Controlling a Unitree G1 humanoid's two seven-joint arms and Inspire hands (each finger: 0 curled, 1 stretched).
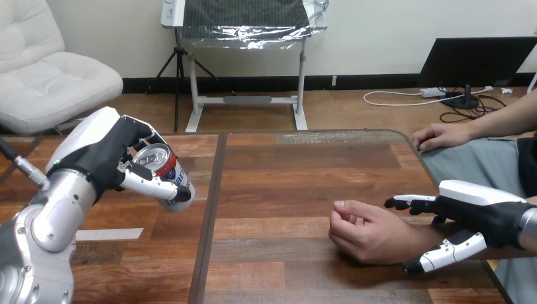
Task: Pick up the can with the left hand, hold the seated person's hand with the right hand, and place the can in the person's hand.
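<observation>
My left hand [109, 157] has its fingers wrapped round the can [162, 166], which is tilted above the table's [285, 190] left side. My right hand [482, 214] is at the wrist of the person's hand [367, 233], near right; it is open and does not grip yet.

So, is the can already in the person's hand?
No, the left hand grips the can at the view's left, well apart from the person's hand further right.
</observation>
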